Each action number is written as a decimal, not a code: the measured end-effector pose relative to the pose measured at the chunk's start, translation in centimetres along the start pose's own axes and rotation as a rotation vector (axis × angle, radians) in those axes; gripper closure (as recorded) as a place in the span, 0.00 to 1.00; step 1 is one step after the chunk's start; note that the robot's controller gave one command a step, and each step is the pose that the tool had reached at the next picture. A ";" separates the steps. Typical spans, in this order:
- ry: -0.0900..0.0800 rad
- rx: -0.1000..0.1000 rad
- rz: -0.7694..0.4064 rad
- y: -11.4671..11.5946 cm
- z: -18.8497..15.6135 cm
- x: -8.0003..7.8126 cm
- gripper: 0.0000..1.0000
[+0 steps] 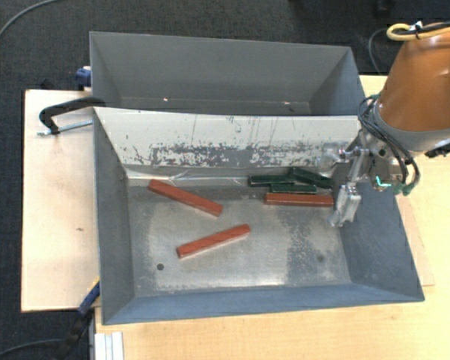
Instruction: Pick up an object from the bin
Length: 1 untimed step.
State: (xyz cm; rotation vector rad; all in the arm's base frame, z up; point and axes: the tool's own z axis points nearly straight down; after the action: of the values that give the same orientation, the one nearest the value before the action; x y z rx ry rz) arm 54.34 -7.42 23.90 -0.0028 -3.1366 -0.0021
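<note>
Camera view from above and to one side: the gripper (346, 205) is seen low inside the grey metal bin (232, 292), at the right of the bin floor and close to the right wall. It is carried under the arm's orange cover (424, 81), which is placed above the bin's right rim. Whether the gripper is released or clenched cannot be told from this angle.

Just beside the gripper, on its left, a red-brown bar (298, 198) is laid flat, with its right end pointed at the gripper. Whether the two are touching cannot be told. Directly behind this bar, against the foot of the back wall, what appear to be three dark green bars (289, 178) are laid close together, one of them angled slightly over the others.

Two more bars of the same red-brown colour are found well apart from the gripper. A tilted red-brown bar (185, 198) is placed at the back left of the floor, and a slanted red-brown bar (213, 241) is laid near the middle, nearer the front wall.
</note>
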 end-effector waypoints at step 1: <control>-0.010 0.000 -0.197 3.0 16.9 -3.9 0.00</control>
State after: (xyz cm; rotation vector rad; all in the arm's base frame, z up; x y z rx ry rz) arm 58.16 -4.39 6.95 0.3075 -3.1322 -0.0027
